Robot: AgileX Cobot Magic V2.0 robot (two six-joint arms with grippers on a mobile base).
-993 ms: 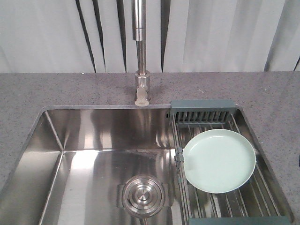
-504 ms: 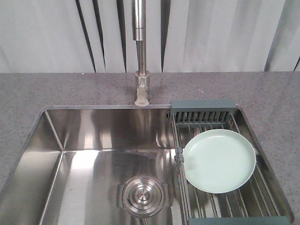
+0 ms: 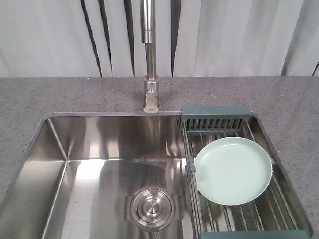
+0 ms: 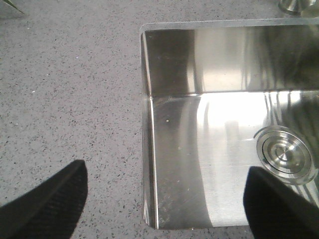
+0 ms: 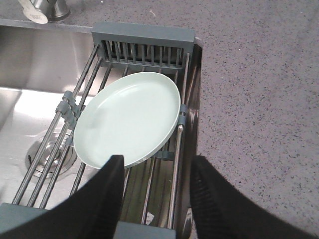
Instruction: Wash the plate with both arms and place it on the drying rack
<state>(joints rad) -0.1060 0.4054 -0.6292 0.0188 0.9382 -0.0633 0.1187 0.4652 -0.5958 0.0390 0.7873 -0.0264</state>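
1. right gripper (image 5: 155, 186) hangs with its fingers spread apart and nothing between them, well above the rack; one finger sits over the plate's near rim, the other over the sink's right edge and the countertop.
2. left gripper (image 4: 164, 199) is likewise spread wide and empty, poised over the near left corner of the sink (image 4: 149, 124), one fingertip above the grey countertop (image 4: 70, 89) and the other above the basin floor; the drain (image 4: 284, 154) lies well to its right.
3. plate lies face up and flat on the drying rack (image 3: 215, 111), which spans the right end of the sink; its rim overhangs the rack's left rail slightly in the front view, and the slotted end piece stands beyond it.
4. judged from this, the plate has already been placed on the rack: the plate looks dry and is let go, and neither arm shows in the front view, so the task seems done.
5. to do it well, the right fingers should straddle the near rim, one above and one below, slipping between the wire bars rather than striking them; close only once the rim is well between the pads.
6. a low rim on smooth plastic may slip; a stray touch risks tipping the plate off the rail into the basin.
7. the tap (image 3: 151, 94) stands behind the basin; no lift is needed, and the left arm should stay back too.
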